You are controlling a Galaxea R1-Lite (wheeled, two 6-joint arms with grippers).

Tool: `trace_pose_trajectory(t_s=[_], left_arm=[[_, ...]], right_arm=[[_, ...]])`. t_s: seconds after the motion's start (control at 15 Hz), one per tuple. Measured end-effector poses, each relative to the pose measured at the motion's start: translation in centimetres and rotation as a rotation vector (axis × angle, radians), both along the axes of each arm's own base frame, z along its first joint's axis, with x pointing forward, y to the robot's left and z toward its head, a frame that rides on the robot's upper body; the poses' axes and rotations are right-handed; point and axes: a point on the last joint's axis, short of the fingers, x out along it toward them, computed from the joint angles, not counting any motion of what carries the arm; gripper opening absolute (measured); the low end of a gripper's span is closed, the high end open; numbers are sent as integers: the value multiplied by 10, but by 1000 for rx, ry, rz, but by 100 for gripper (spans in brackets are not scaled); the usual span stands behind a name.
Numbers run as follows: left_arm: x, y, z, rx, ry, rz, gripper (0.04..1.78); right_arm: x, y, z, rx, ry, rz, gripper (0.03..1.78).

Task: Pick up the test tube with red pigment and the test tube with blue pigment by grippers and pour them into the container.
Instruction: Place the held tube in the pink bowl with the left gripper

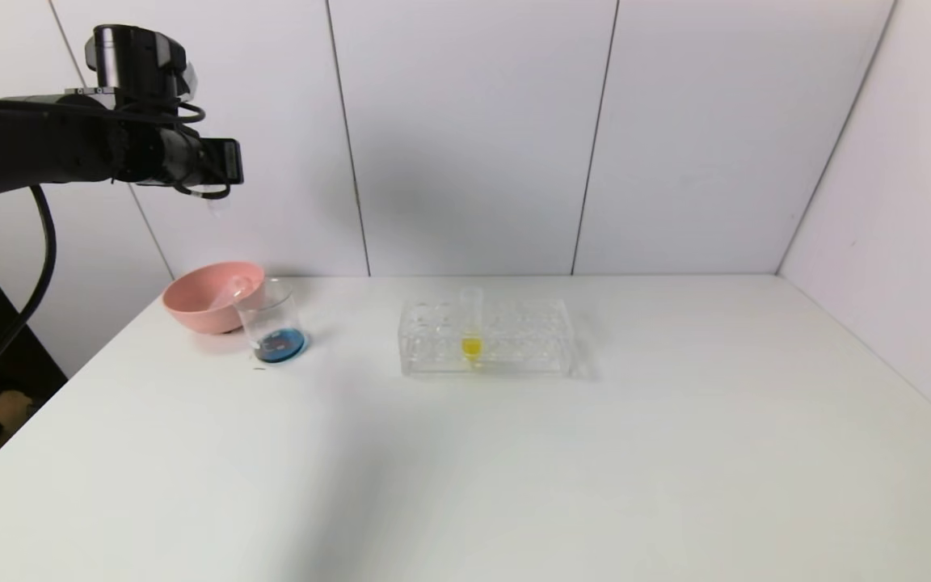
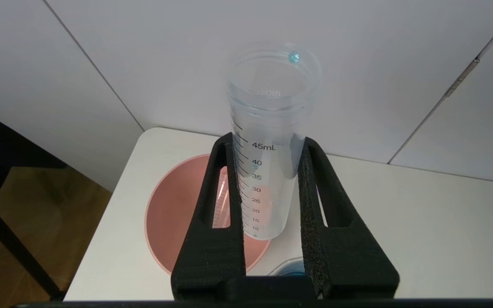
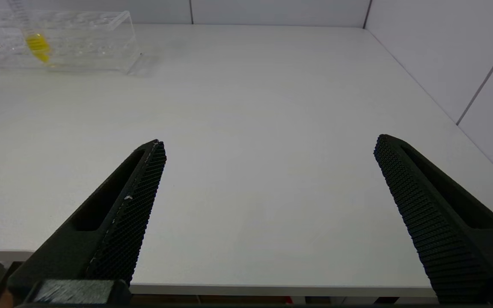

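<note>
You see a pink round plastic bowl point(image 1: 208, 296) on the white surface point(image 1: 514, 453) | clear plastic tube rack point(image 1: 486, 337) mid-surface | yellow-liquid clear tube point(image 1: 471, 327) upright in rack

Head view high over table point(image 1: 514, 453), wrist views close, rack point(image 1: 486, 337) shared with right wrist.

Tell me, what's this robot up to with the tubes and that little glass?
The left gripper, raised above the pink bowl, is shut on a clear graduated test tube that looks emptied, with only a blue droplet at its rim. The glass beaker beside the bowl holds dark blue liquid. Another tube lies in the bowl. A yellow-liquid tube stands in the clear rack. The right gripper hangs open over the white table, idle.
</note>
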Motion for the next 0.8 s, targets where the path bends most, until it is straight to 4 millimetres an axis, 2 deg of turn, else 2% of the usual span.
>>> trace_pose_trajectory(t_s=[0.2,0.4,0.67,0.8], left_arm=[[15,0,-9,-2,-61,-3,38],[29,2,-27,1,-59,5,38],[42,19,-64,0,22,54,38],[50,29,-78,1,8,73,38]], right_arm=[[0,0,0,0,0,0,178],[0,0,0,0,0,0,177],[0,0,0,0,0,0,177],[0,0,0,0,0,0,177]])
